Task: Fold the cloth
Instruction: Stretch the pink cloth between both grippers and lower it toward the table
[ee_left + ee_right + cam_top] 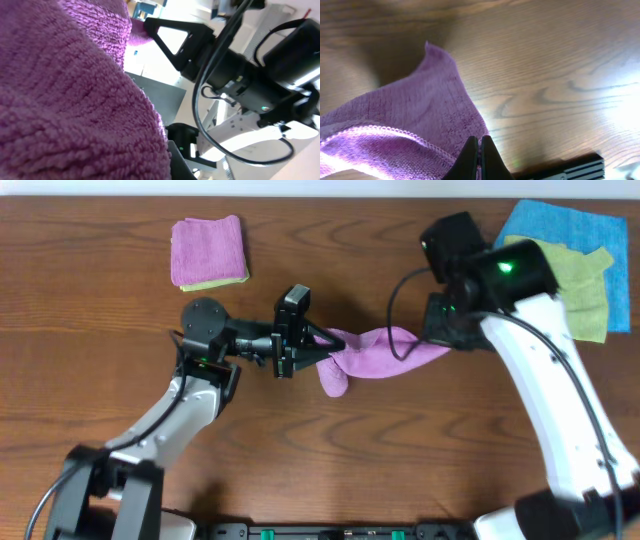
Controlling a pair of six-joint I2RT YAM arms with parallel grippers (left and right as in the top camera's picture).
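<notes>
No fold is made yet, I judge: the cloth stretches rumpled between the left gripper, pinching its 9 o'clock end, and the right gripper, pinching its 3 o'clock end.

Even overhead light, white glare on the table, cloth blurred close-up, background blown out.

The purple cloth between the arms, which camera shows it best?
Overhead: there nearly the whole cloth shows, bunched into a long band. The left wrist view gives only close-up pile filling its left side. The right wrist view gives one corner and a hemmed edge.
</notes>
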